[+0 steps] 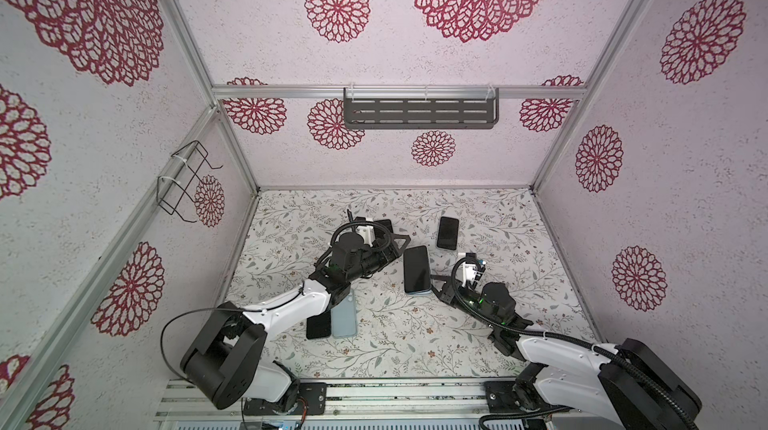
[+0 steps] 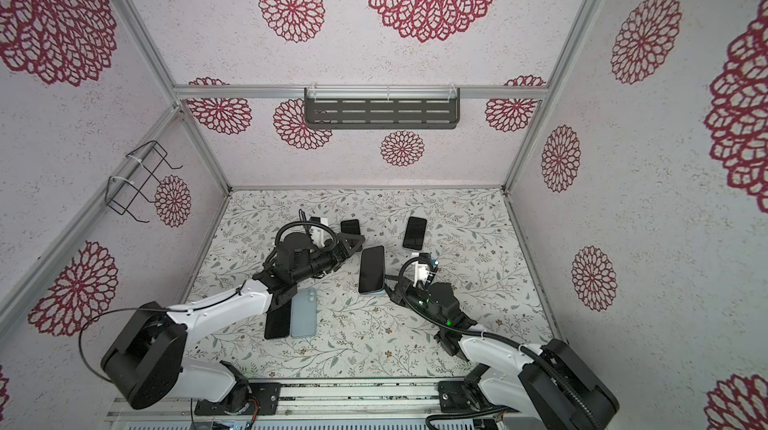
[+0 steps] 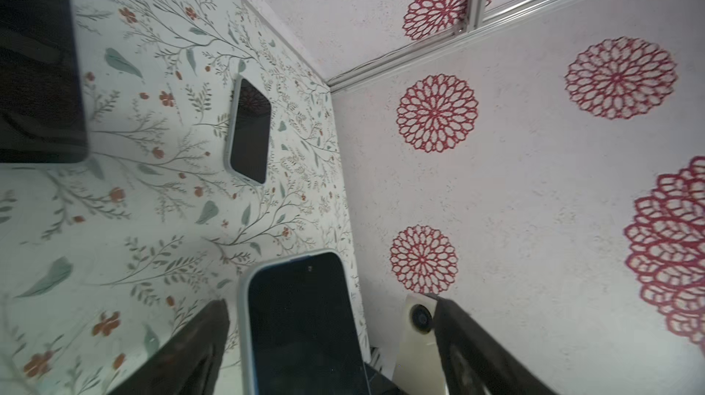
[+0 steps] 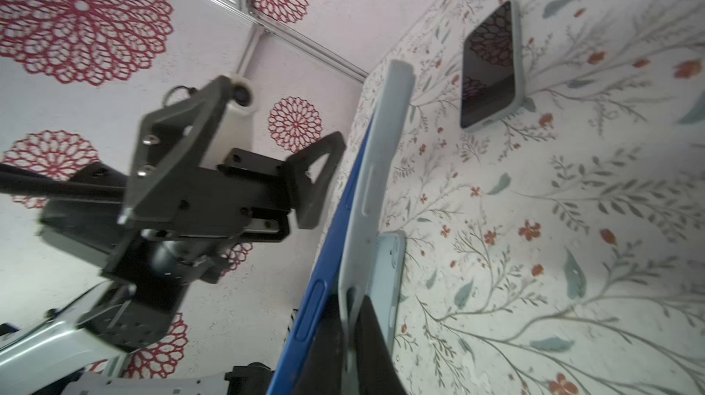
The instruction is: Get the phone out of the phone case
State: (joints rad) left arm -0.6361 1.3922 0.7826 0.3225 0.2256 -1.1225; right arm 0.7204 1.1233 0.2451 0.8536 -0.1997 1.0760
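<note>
Near the middle of the tabletop I have the phone screen up, its long axis running front to back, sitting in its phone case, a pale grey-blue shell. In the right wrist view the phone's blue side shows bare beside the case wall, which is bent away from it at the near corner; further along the two lie together. My right gripper is at the phone's front right corner, its fingers pinched together on that loosened case wall. I cannot tell whether the phone's far end rests on the tabletop.

My left gripper is at the phone's back left corner with its fingers spread wide. In the left wrist view the top end of the phone lies between them, touching neither as far as I can see.

Toward the back edge, right of the middle, a second cased phone lies screen up, apart from everything. Another dark phone lies near the back edge, just behind the left gripper. Near the front left corner, partly under my left forearm, a pale blue phone lies face down with a black phone touching its left side. A slotted grey shelf hangs on the back wall and a black wire rack on the left wall
</note>
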